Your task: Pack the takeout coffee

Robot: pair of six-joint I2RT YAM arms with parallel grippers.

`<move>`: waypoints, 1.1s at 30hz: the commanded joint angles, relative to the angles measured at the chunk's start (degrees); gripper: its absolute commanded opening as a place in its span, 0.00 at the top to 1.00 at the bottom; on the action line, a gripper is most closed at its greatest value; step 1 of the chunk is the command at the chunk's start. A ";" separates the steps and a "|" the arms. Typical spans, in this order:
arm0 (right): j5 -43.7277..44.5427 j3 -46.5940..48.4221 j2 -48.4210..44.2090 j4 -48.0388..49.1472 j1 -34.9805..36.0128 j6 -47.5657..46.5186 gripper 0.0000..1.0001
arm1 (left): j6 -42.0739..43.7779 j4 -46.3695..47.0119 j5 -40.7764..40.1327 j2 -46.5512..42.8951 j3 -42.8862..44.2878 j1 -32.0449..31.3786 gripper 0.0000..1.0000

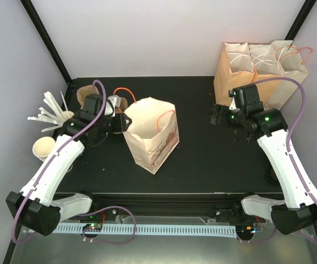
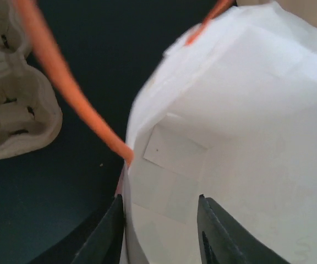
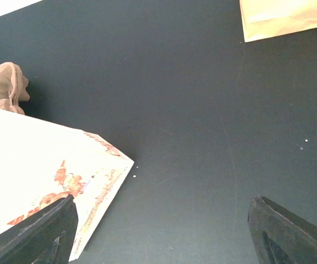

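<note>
The left arm (image 1: 56,165) reaches the bag (image 1: 153,137) rim, left fingers (image 2: 222,245) apart astride its wall; right fingers (image 3: 43,236) hover spread above the surface (image 3: 202,110).

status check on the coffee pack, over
Left gripper open, straddling paper bag rim. Right gripper open, empty, over table. Coffee cup in sight. Nothing blocking bag mouth.

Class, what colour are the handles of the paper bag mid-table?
Orange; the handle shows best in the left wrist view.
</note>
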 commanded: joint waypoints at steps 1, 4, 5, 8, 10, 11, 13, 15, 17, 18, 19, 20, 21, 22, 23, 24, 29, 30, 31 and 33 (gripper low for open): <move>-2.02 1.21 0.48 -2.36 0.36 -0.62 0.13 | 2.26 -1.82 0.09 1.77 4.44 -0.86 0.66; -3.22 1.89 2.04 -3.95 0.33 -1.06 0.13 | 2.63 0.70 -1.09 1.05 4.63 -4.30 0.86; -3.48 2.01 2.30 -4.32 0.40 -1.08 0.13 | 2.58 1.83 -1.97 0.68 4.44 -5.58 0.94; -3.56 1.97 2.61 -4.75 0.42 -0.74 0.12 | 0.70 4.23 -5.69 -0.40 3.92 -8.61 0.98; -3.55 1.97 2.55 -4.97 0.42 -0.56 0.12 | -0.90 6.40 -7.79 -1.21 3.11 -9.75 0.98; -3.45 2.09 2.56 -5.13 0.42 -0.53 0.12 | -1.44 7.76 -8.49 -1.74 2.54 -10.26 0.98; -4.35 2.69 2.64 -5.47 0.42 -0.99 0.12 | -1.56 10.90 -8.97 -2.71 1.66 -11.21 0.98; -8.65 3.89 2.63 -5.00 0.42 -3.80 0.13 | -0.23 13.33 -9.56 -3.37 1.34 -12.56 0.99; -13.81 4.68 2.14 -3.97 1.16 -7.21 0.14 | 1.91 13.90 -10.42 -3.08 2.17 -13.93 0.98; -15.98 4.98 1.74 -2.86 2.06 -9.15 0.15 | 3.54 13.70 -10.45 -2.64 2.72 -14.44 0.98; -16.26 5.43 1.48 -2.01 3.90 -10.39 0.14 | 5.36 13.26 -10.55 -1.88 3.49 -15.01 0.98; -14.05 6.29 1.56 -1.68 6.25 -10.69 0.13 | 7.17 12.32 -11.22 -1.12 4.41 -15.63 0.98; -10.94 7.52 2.12 -1.69 8.78 -10.69 0.12 | 8.75 10.93 -11.65 -0.30 5.46 -15.97 0.98; -6.74 8.77 2.83 -1.95 11.41 -10.43 0.11 | 10.34 9.96 -11.98 0.39 6.50 -16.39 0.98; -2.46 9.98 3.95 -2.58 13.64 -10.13 0.11 | 11.71 8.94 -12.54 0.98 7.46 -16.71 0.98; 1.27 11.29 5.16 -3.71 15.35 -9.81 0.10 | 12.78 8.05 -13.36 1.52 8.46 -17.03 0.98; 10.01 13.77 6.61 -5.07 16.54 -9.19 0.08 | 15.16 4.92 -16.01 1.94 10.57 -18.06 0.98; 10.65 13.52 6.05 -4.63 16.52 -9.16 0.08 | 15.43 4.77 -16.30 1.76 10.49 -18.23 0.98; 10.88 13.26 5.38 -4.06 16.58 -9.34 0.07 | 15.61 4.59 -16.47 1.44 10.28 -18.45 0.98; 8.06 12.71 4.61 -3.12 16.53 -11.20 0.06 | 16.32 4.70 -16.44 0.92 9.59 -18.78 0.98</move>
